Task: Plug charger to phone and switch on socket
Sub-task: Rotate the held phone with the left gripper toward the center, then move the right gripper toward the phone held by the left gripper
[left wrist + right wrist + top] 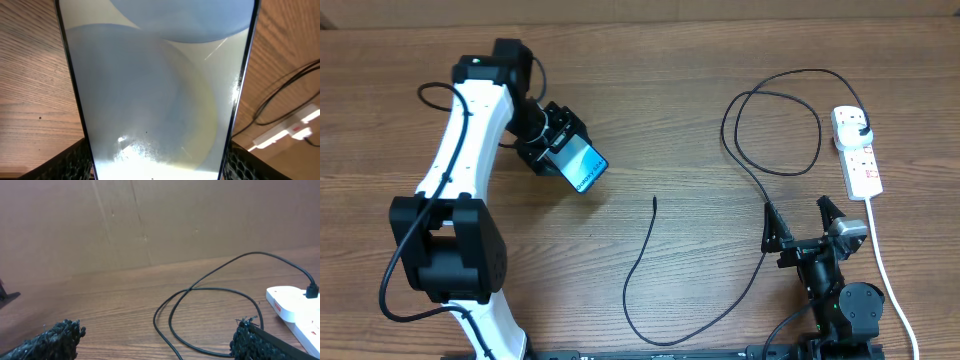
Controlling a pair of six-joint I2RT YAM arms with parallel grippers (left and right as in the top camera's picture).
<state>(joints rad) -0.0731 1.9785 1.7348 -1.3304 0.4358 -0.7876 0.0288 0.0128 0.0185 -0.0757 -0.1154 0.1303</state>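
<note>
Left end effector [566,158] holds the phone [588,167], right end effector [798,216] is wide and empty; the charger [640,262] lies unconnected on the worktop [650,90], socket [858,152] seemingly unswitched.

L pincer [563,152] clamps phone [587,167], R pincer [802,222] gapes wide.

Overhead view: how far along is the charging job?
Done: black plug sits in the white rectangular power strip. In hand: left gripper holds the slim lit-screen smartphone. Left: thin black cable's connector tip lies loose, unconnected; right gripper open, empty.
</note>
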